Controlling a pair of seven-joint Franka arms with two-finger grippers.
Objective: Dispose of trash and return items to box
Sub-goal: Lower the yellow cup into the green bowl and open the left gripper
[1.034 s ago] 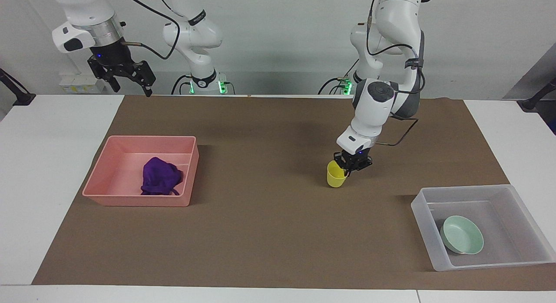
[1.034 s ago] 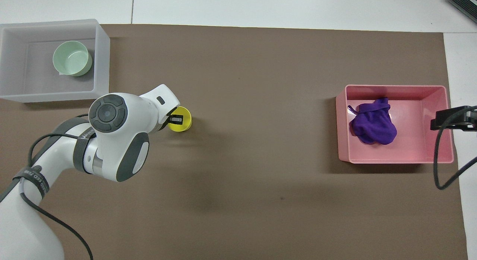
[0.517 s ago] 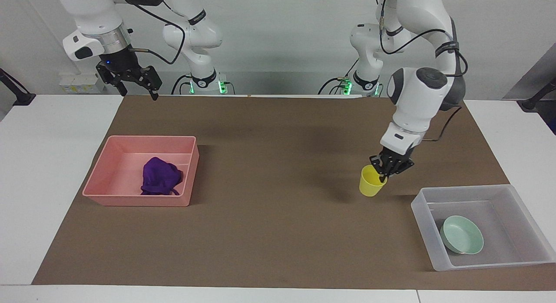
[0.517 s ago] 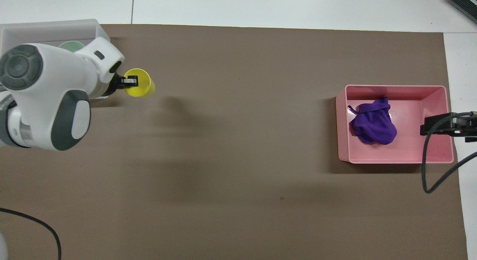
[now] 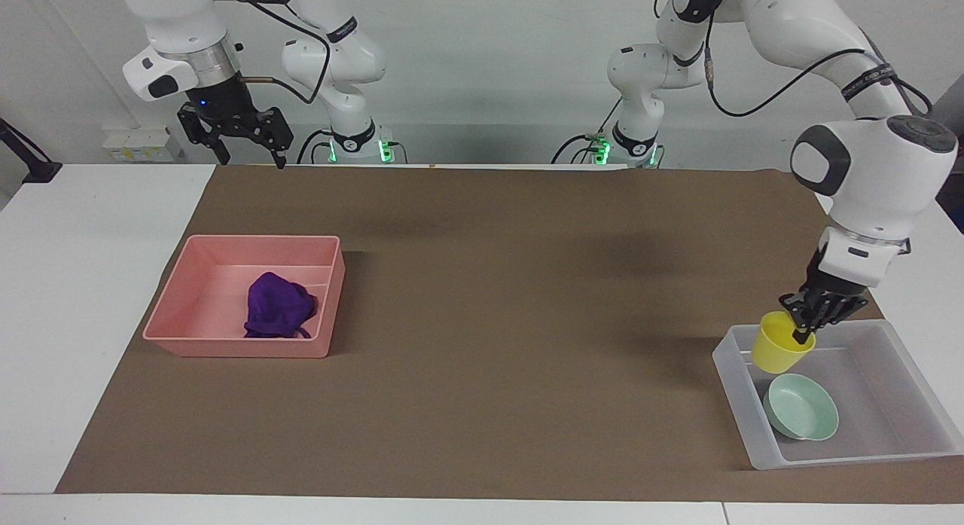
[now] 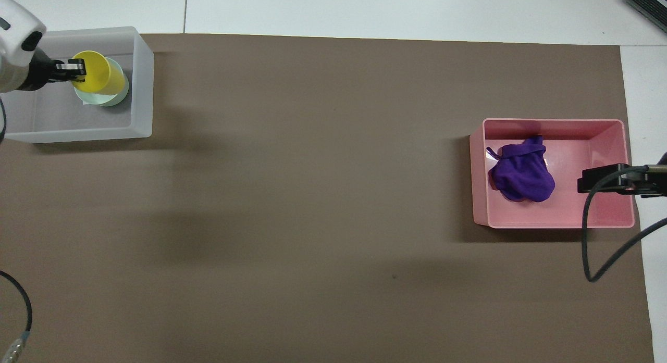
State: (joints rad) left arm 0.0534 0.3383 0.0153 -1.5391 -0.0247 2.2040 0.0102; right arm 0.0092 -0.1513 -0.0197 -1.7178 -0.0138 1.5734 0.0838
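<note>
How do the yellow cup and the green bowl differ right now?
The yellow cup is tall and narrow; the green bowl is shallow and wide. The cup hangs tilted in the air, its rim pinched by the shut left gripper, while the bowl rests free on the floor of the clear bin. The cup is over the bin, not yet set down; the bowl is already put away. Both are plain open-topped dishes.

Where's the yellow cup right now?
The yellow cup is in the air, held by its rim in the shut left gripper over the clear box at the left arm's end of the table, just above the green bowl.
</note>
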